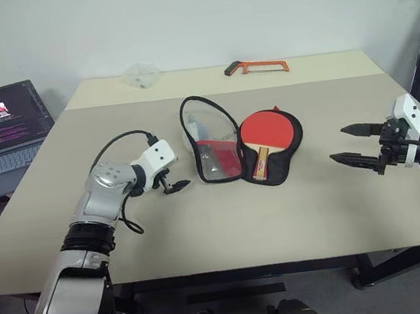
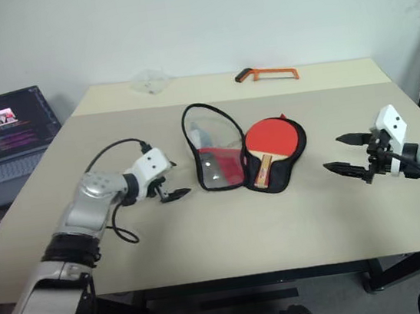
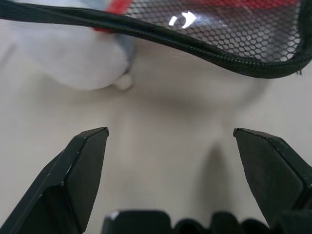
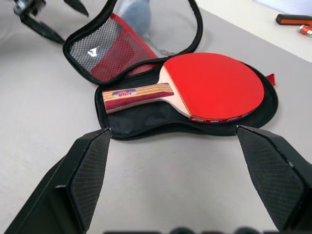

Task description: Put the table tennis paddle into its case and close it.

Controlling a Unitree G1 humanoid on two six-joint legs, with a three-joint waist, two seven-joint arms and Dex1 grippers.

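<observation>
Paddle [image 1: 269,132] is already lying face-up on the black half of the case [image 1: 282,164], handle pointing toward the robot, so the putting-in part looks done. The other half, the mesh-lined lid [image 1: 211,137], stands propped up on its left, which is probably why the left gripper [image 1: 172,185] sits just beside it with its claw spread wide, empty: good spot to flip it shut. Right gripper [image 1: 351,144] hangs well off to the right, also spread and empty, maybe ready to steady the case.
</observation>
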